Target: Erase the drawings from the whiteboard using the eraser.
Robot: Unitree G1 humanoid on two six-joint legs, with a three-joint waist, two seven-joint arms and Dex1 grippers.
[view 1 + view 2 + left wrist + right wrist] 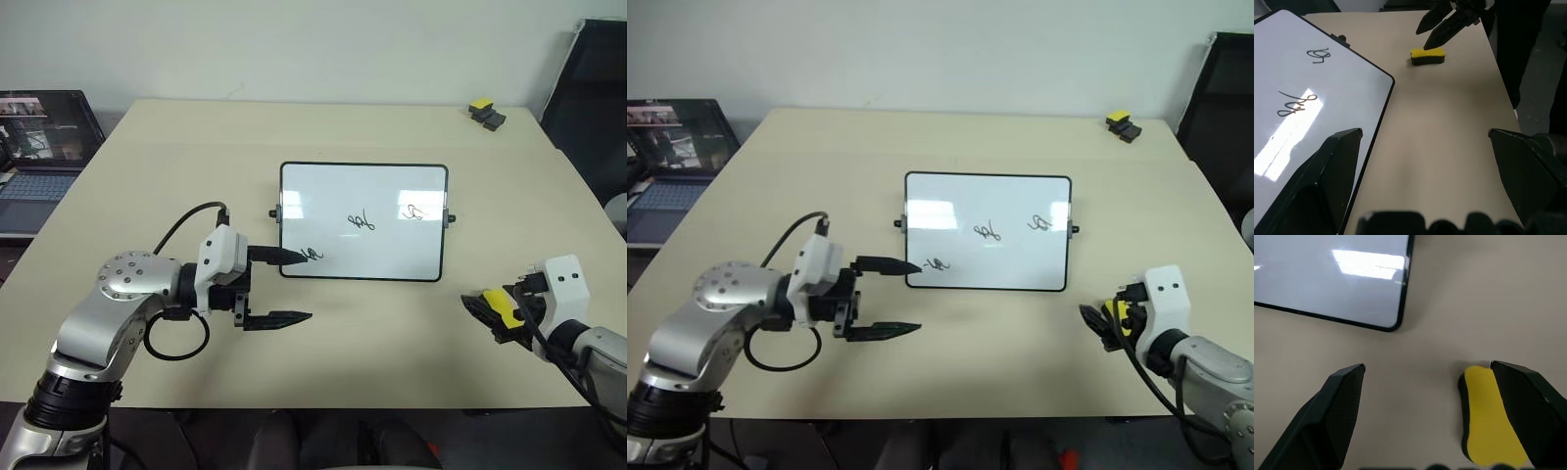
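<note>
Worktop: beige, rectangular, matte.
Lying on it: whiteboard, black-framed, near the centre, bearing three black drawings; yellow eraser flat on the surface toward the near right, well apart from the board; small black-and-yellow block at the far right corner.

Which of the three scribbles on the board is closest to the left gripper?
The lowest scribble, at the whiteboard's bottom-left corner, right by the left gripper's upper fingertip. The other two sit higher and further toward the board's right side.
</note>
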